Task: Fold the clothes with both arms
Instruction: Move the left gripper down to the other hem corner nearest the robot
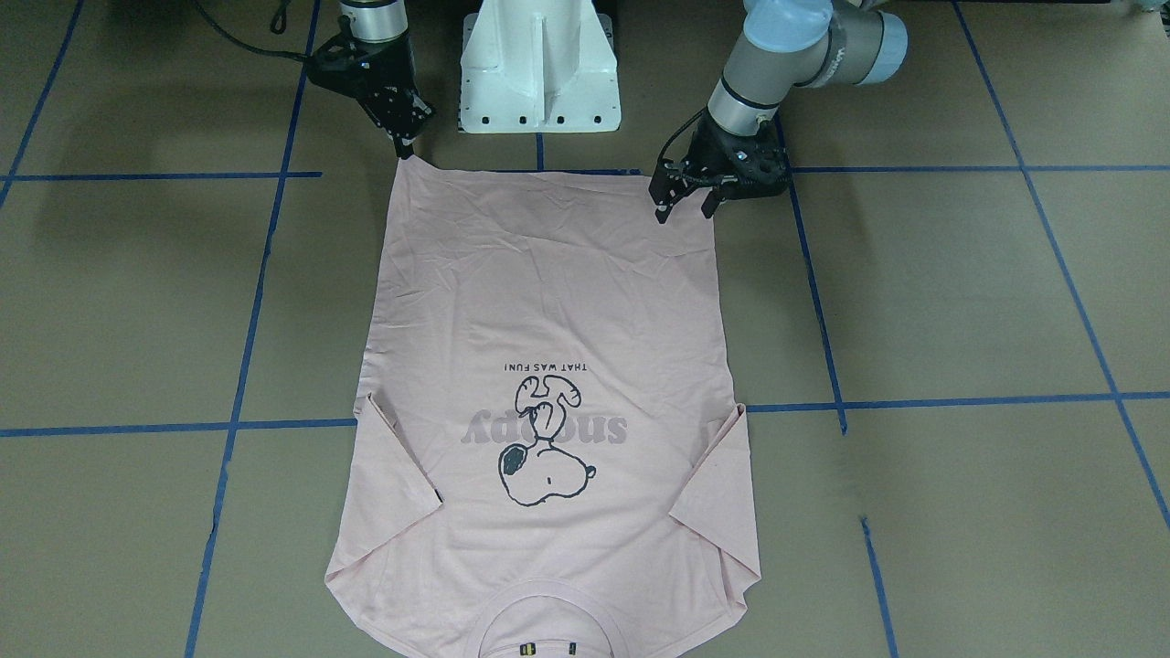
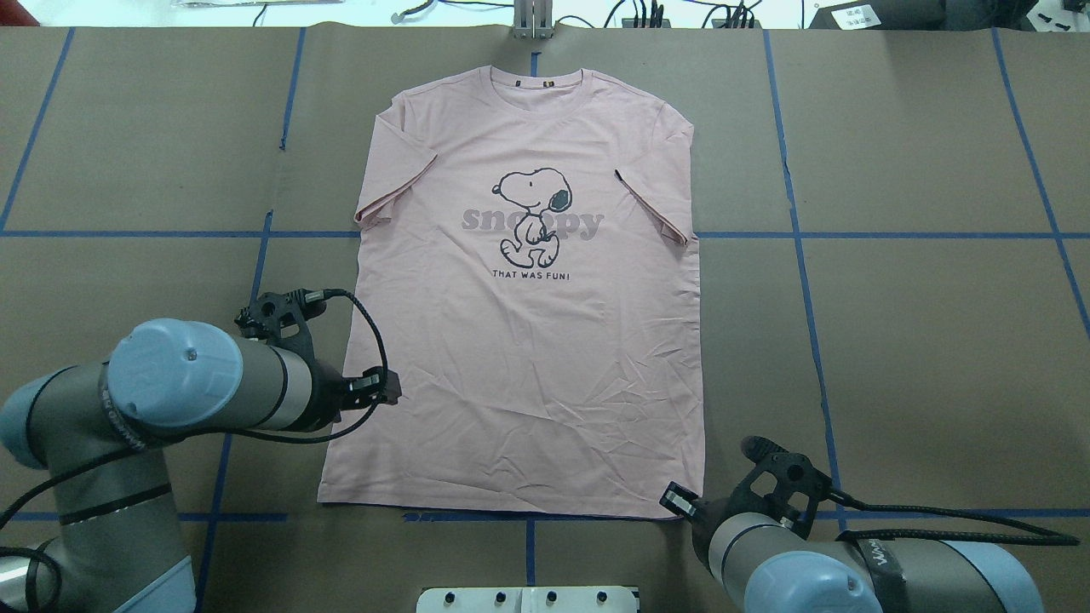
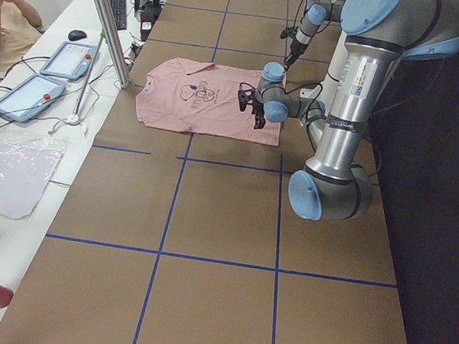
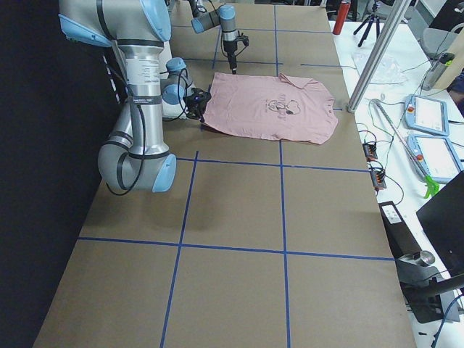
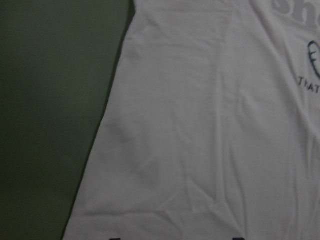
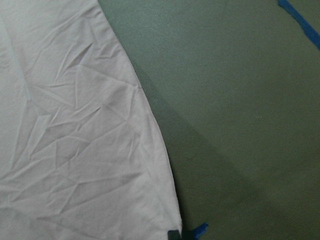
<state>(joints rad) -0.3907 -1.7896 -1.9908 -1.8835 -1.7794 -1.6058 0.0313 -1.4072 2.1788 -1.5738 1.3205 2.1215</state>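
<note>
Ribbed neck (image 1: 547, 610) of T-shirt (image 1: 548, 302) sits closest to the front-facing lens, cut by the frame bottom. Small dark label with yellow marks inside it, too small to read. T-shirt pale pink, short-sleeved, lying flat and face up mid-table (image 1: 960, 302), neck away from robot, hem toward white pedestal (image 1: 539, 68). Light creasing across lower half; both sleeves lie angled close against the body. Small dark tag (image 2: 618, 175) at one sleeve hem.

Print: dark-outlined cartoon dog (image 2: 530, 217) walking across grey word "snoopy" (image 2: 477, 221). Beneath it, small dark capitals "THAT WAS FUN!" (image 2: 530, 275). Blue tape lines (image 1: 914, 402) grid the brown surface.

Right gripper (image 1: 403, 151): fingers pressed together, tip down at hem corner on robot's right, pinching the cloth, which rises to a small peak there. Left gripper (image 1: 684, 212): fingers spread, pointing down over the other hem corner, gripping nothing; whether tips touch fabric unclear. White lettering on right arm's strap (image 2: 875, 562) not legible.
</note>
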